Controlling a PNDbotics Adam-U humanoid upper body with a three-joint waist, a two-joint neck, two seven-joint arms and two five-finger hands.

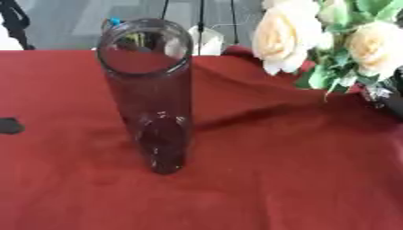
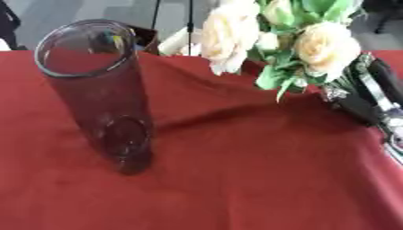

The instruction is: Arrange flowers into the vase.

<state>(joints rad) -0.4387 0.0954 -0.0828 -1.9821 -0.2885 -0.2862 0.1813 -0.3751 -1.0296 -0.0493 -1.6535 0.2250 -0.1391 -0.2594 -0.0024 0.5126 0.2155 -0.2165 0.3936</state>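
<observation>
On the red tablecloth (image 1: 299, 179), left eye view, a small dark patch (image 1: 10, 126) lies far to the left; the clear vase (image 1: 150, 94) stands upright, holding nothing, well left of the cream flowers (image 1: 291, 33). Right eye view: the right hand (image 2: 370, 96) grips the bunch's stems from the right edge, fingers curled round them, blooms raised beside the vase rim.

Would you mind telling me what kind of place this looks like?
Probably an indoor demo or test table: a red tablecloth, an empty clear vase, and stand legs on a grey floor behind.
</observation>
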